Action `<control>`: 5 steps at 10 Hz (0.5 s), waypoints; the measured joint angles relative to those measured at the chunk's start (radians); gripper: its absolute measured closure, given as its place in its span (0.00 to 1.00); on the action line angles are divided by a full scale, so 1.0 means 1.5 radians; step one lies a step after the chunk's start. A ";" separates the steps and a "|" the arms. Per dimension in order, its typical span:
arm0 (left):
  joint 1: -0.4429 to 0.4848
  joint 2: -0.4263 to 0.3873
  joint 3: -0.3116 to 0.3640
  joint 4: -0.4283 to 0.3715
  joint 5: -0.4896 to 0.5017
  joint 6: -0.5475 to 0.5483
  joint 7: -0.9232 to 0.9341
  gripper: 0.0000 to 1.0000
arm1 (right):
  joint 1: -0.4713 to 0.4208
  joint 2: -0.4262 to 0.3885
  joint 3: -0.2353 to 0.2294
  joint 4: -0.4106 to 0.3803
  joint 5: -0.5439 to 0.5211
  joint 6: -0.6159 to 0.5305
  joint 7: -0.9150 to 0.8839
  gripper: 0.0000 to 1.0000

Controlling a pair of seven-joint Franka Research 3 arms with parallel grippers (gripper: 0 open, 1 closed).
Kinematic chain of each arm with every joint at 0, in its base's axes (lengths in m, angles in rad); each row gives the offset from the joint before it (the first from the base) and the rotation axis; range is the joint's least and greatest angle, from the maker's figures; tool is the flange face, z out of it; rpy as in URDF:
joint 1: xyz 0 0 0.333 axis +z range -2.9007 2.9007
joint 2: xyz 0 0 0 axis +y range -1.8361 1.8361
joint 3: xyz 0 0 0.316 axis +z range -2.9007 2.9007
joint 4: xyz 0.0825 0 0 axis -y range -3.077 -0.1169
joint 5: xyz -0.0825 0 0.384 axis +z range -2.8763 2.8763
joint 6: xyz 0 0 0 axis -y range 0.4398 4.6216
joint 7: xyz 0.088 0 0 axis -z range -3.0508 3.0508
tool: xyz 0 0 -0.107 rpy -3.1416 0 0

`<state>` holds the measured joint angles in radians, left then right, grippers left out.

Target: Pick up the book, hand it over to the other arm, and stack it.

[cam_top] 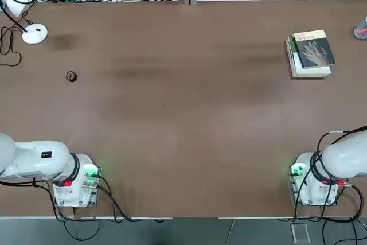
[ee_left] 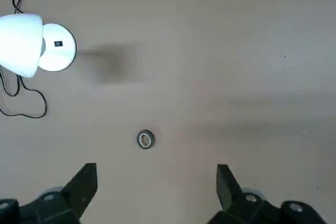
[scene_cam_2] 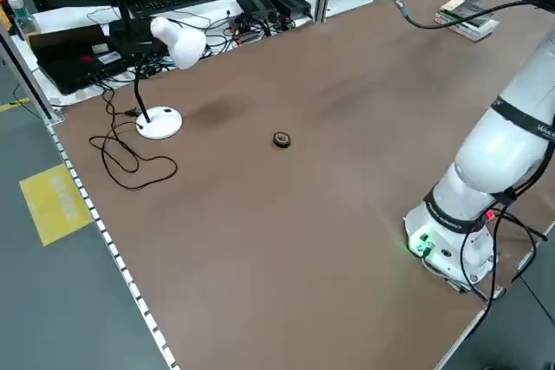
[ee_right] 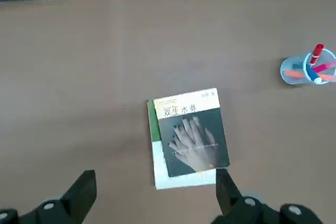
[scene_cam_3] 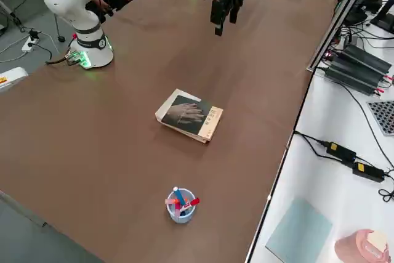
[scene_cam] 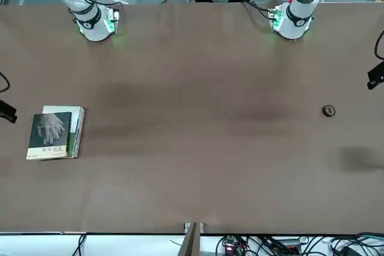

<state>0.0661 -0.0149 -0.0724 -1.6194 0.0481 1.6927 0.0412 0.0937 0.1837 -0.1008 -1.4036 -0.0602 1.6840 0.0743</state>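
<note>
Book: the small dark book (ee_right: 191, 134) lies flat on top of a thicker green-and-white book (ee_right: 155, 148), below the right claw (ee_right: 156, 195) and a little ahead of it, on the brown surface (cam_top: 183, 113).
Long axis: runs away from the robot, tan strip at the far end, slightly askew on the lower book.
Writing: dark characters on the tan strip, "双生水莽" as far as they can be read.
Right claw: high above the surface, fingers wide apart, holding nothing.
Left claw (ee_left: 156, 192): likewise raised, fingers spread, empty; a small ring-shaped object (ee_left: 145, 139) lies beneath it, a white lamp (ee_left: 26, 45) farther off.
Pen cup (ee_right: 310, 69): beyond the books, off to the side.
Hidden: most of the lower book's cover; both arms cut off in the overhead view.
</note>
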 joint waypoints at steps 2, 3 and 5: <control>0.000 0.000 0.000 0.000 0.000 0.000 0.000 0.00 | 0.021 -0.025 0.001 0.005 0.000 -0.046 0.000 0.00; 0.000 0.000 0.000 0.000 0.000 0.000 0.000 0.00 | 0.031 -0.034 0.001 0.009 0.000 -0.069 0.000 0.00; 0.000 0.000 0.000 0.000 0.000 0.000 0.000 0.00 | 0.047 -0.043 0.002 0.016 -0.001 -0.094 0.002 0.00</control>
<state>0.0660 -0.0142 -0.0726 -1.6194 0.0481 1.6922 0.0412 0.1636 0.1185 -0.0986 -1.3802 -0.0613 1.5424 0.0772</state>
